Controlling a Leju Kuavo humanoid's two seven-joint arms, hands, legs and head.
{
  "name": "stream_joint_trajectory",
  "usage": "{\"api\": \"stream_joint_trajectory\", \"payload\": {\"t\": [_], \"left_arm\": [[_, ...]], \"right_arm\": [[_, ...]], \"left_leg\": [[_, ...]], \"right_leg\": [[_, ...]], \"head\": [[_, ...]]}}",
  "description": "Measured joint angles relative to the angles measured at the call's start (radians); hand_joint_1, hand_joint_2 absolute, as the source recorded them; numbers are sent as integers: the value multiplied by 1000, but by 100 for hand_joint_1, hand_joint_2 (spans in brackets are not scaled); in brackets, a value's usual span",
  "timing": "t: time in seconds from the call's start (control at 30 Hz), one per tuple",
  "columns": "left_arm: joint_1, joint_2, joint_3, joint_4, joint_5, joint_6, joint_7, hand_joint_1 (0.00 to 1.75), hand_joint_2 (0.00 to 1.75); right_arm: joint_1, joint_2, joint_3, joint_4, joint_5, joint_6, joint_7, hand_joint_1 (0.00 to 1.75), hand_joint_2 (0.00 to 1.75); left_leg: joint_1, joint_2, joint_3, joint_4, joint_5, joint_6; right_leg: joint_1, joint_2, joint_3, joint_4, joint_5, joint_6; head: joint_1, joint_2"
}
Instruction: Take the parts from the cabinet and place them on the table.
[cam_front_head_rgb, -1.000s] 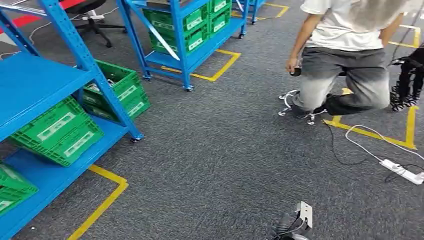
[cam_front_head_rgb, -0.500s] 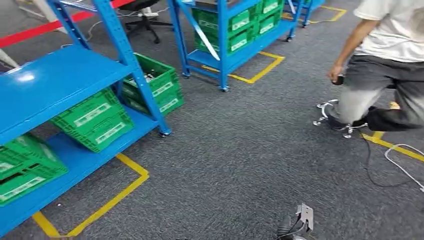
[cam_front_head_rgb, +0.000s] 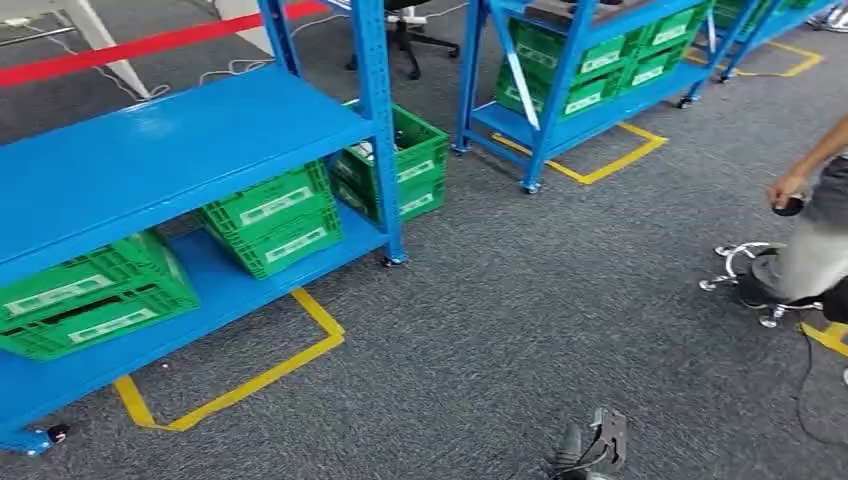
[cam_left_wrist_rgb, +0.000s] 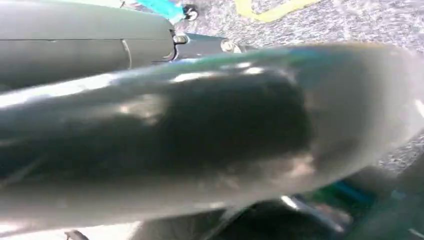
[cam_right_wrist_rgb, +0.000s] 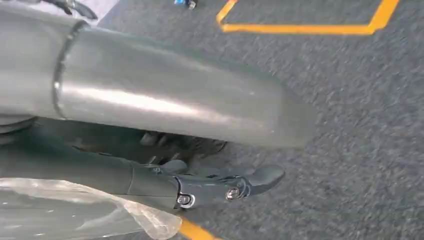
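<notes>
Right wrist view: my right hand (cam_right_wrist_rgb: 220, 185) hangs over grey carpet (cam_right_wrist_rgb: 360, 125), its dark fingers (cam_right_wrist_rgb: 260, 176) stretched out under the ribbed grey cover. A crumpled sheet of clear plastic (cam_right_wrist_rgb: 75, 212) lies just beside the fingers. It may be caught in my grasp, but I cannot tell whether the hand is closed on it or merely next to it. A strip of yellow floor tape (cam_right_wrist_rgb: 300, 28) runs across the carpet beyond.

My left hand (cam_left_wrist_rgb: 200, 140) is one big grey blur close to its own camera, so I cannot tell whether it is clenched, released or holding anything.

From the head view, the blue cabinet (cam_front_head_rgb: 170, 150) stands to my left, with a broad bare shelf on top. Below it, on the bottom shelf, sit two stacks of green crates, one on the near left (cam_front_head_rgb: 85, 295) and one further right (cam_front_head_rgb: 275, 215). Another green crate (cam_front_head_rgb: 410, 165) sits behind the cabinet's right post. Pale things lie inside it, probably the parts (cam_front_head_rgb: 366, 150), though they are too small to make out.

A second blue rack (cam_front_head_rgb: 590, 100) with more green crates stands far right. At the right edge a person (cam_front_head_rgb: 815, 250) is partly in frame, their hand (cam_front_head_rgb: 785, 190) holding something small and dark.
</notes>
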Motion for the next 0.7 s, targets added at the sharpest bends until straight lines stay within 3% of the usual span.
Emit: {"api": "stream_joint_trajectory", "payload": {"t": [0.03,0.07,0.1,0.13,0.17,0.3,0.33,0.37,0.4,0.57,0.63,0.67,0.7], "left_arm": [[1,1,0,0,0,0,0,0,0],[2,1,0,0,0,0,0,0,0],[1,1,0,0,0,0,0,0,0],[0,0,0,0,0,0,0,0,0],[-2,1,0,0,0,0,0,0,0],[2,2,0,2,-2,-2,0,0,0],[2,5,0,2,-2,-1,0,0,0],[1,3,0,2,-3,-1,0,0,0],[0,4,0,2,-3,-2,0,0,0],[-1,4,0,2,-3,-2,0,0,0],[-2,4,0,2,-5,-2,0,0,0],[3,4,0,2,-15,8,-10,0,0],[3,5,0,2,-21,15,-16,0,0]], "right_arm": [[1,0,0,0,0,0,0,0,0],[1,0,0,0,0,0,0,0,0],[-1,0,0,-1,-1,0,0,0,0],[-3,0,0,-2,-2,0,1,0,0],[-3,0,0,-2,-2,0,1,0,0],[-4,0,2,-2,-3,0,1,0,0],[-6,0,3,-2,-3,0,1,0,0],[-6,0,5,-3,-4,1,0,0,0],[-6,0,6,-3,-4,1,-1,0,0],[-6,0,6,-3,-4,1,-1,0,0],[-1,0,8,-3,-4,1,-1,0,0],[0,-1,9,-3,-12,-7,-10,0,0],[-6,0,16,-4,-21,-10,-27,0,0]], "left_leg": [[0,-14,1,1,-1,-1],[1,-28,2,1,-1,-2],[3,-44,4,3,-3,-4],[4,-56,3,6,-6,-9],[-2,-68,-3,15,-10,-17],[9,-108,-14,9,1,-42],[8,-87,-14,19,-8,-45],[2,-29,-28,51,-30,-50],[2,-12,-41,79,-47,-52],[3,-6,-47,92,-54,-53],[5,15,-92,186,-99,-58],[8,29,-134,276,-99,-59],[5,34,-31,78,3,-45]], "right_leg": [[0,0,1,-21,31,-1],[-1,2,19,-78,76,-1],[-3,11,57,-172,132,-3],[-7,47,93,-256,172,-2],[-12,96,106,-288,156,-3],[-7,60,120,-295,161,-25],[-12,41,124,-299,164,-31],[-12,33,127,-300,162,-37],[-10,25,129,-300,161,-40],[-10,22,129,-300,160,-41],[-6,2,132,-300,158,-45],[-3,-37,135,-300,150,-45],[-3,-49,143,-300,146,-42]], "head": [[-2,0],[0,0],[-2,0],[1,0],[2,0],[0,0],[0,0],[-10,0],[-13,0],[-14,0],[-13,0],[-13,0],[-13,0]]}}
